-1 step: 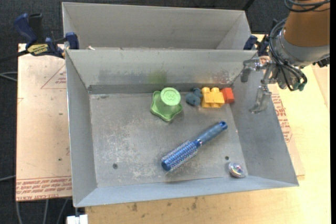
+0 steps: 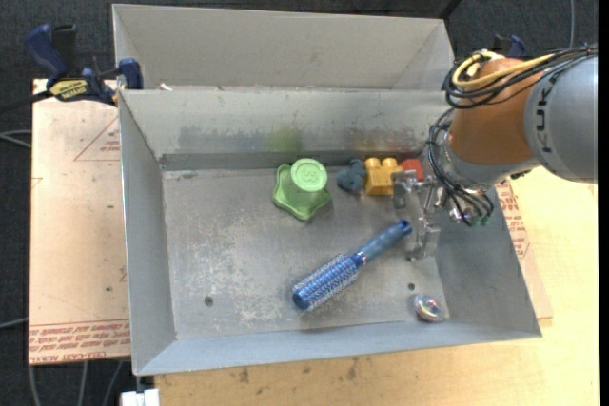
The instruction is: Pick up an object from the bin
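Note:
My gripper hangs low at the right side of the bin, right beside the handle end of a blue hairbrush. The brush lies slantwise on the floor, its bristled head toward the front middle and its handle pointing up-right at the gripper. Just behind the gripper, by the back wall, sits a small toy of yellow, blue and red blocks. In the front right corner lies a small round silvery thing.
A green cup-like thing stands upside down near the back wall, left of the blocks. The left half of the bin floor is bare metal. The arm with its orange cover and cables reaches in over the right rim.

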Robot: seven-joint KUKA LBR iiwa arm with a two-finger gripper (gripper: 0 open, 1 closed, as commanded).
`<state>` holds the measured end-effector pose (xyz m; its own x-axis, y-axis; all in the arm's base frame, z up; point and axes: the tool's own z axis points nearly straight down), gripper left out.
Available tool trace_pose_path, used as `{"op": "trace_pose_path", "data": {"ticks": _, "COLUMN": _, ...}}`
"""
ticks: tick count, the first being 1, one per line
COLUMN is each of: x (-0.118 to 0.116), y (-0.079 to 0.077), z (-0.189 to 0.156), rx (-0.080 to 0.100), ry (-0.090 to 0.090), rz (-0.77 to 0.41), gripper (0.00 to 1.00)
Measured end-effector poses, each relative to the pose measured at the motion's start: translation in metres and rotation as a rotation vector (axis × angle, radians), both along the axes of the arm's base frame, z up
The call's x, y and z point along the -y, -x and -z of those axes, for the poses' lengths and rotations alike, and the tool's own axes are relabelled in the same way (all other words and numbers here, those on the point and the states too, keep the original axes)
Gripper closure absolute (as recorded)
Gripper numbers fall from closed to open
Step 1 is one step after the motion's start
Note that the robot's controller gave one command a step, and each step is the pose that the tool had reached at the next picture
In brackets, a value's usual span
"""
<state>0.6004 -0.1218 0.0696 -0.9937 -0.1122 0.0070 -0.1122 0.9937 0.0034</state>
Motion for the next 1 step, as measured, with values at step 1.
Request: {"op": "trace_pose_path", "data": {"ticks": 1, "x": -0.0765, "y": 0.0337, "z": -0.0002, "rx": 0.006, "ry": -0.002, "rz": -0.154, "gripper": 0.00}}
